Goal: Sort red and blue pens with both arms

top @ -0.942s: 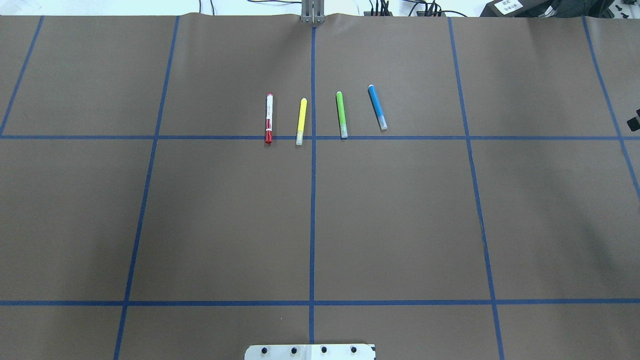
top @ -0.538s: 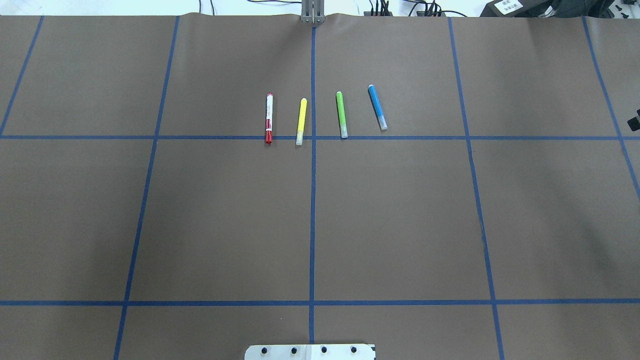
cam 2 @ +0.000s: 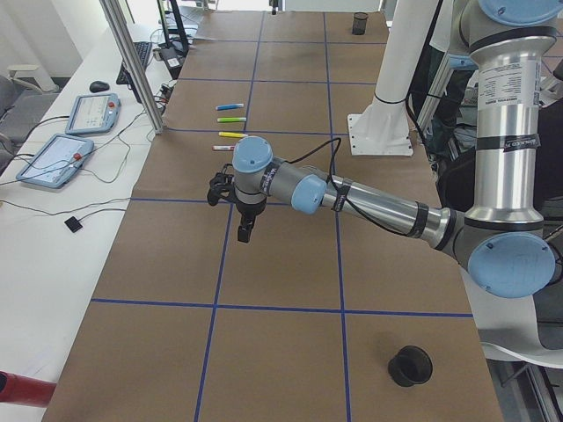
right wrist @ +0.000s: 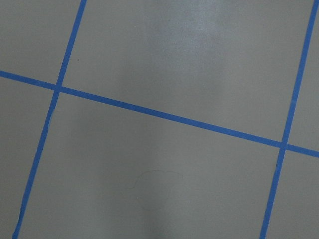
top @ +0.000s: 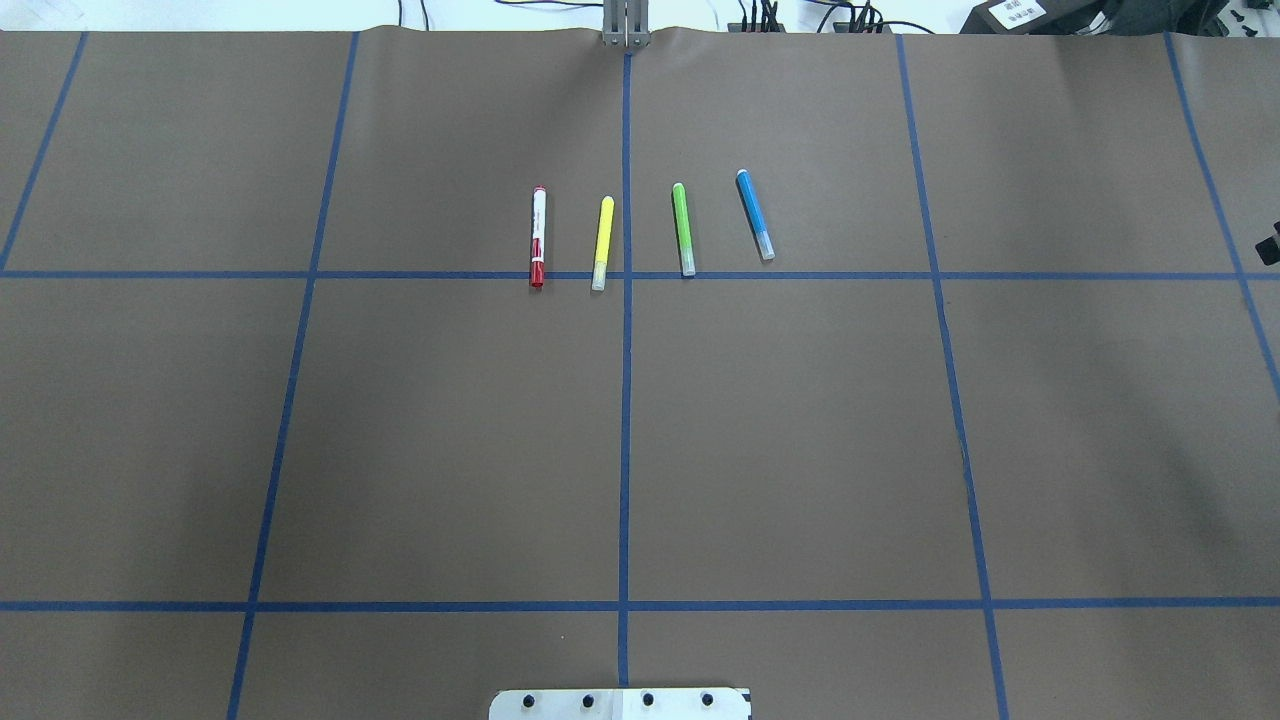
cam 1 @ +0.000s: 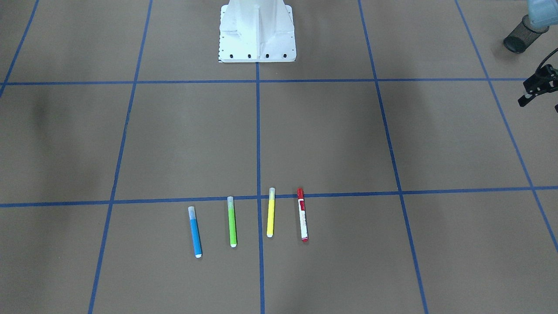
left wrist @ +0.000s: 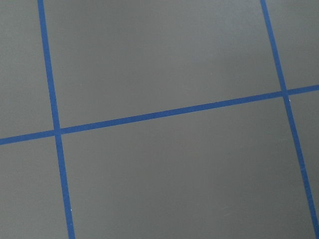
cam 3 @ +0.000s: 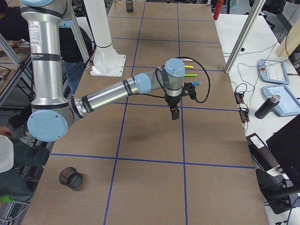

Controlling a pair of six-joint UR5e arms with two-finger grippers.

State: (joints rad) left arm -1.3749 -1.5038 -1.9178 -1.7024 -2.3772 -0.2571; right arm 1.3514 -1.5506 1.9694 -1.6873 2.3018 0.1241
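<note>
Brown paper covers the worktop [cam 1: 327,139] and is crossed by blue tape lines [cam 1: 258,131]. In the front-facing view a row is formed, each item apart from the next, by the blue pen [cam 1: 195,232], the green pen [cam 1: 232,221], the yellow pen [cam 1: 270,212] and the red marker [cam 1: 302,214], well away from the white pedestal [cam 1: 257,30]. Part of the left hand [cam 1: 534,87] is cut by the right edge, near a mesh cup [cam 1: 518,37]; whether it is released or clenched cannot be told.

In the overhead view the red marker's cap is laid across a tape line, while the blue pen is tilted and stops just short of that line. Only a black sliver of the right hand [top: 1270,245] is seen at the right edge, so its state cannot be told.

From the table's left end, the left arm [cam 2: 378,207] is stretched high over the paper, its hand pointed down, well apart from the pens.

From the right end, the right arm [cam 3: 112,96] is held likewise.

In both wrist views only paper and tape are shown.
</note>
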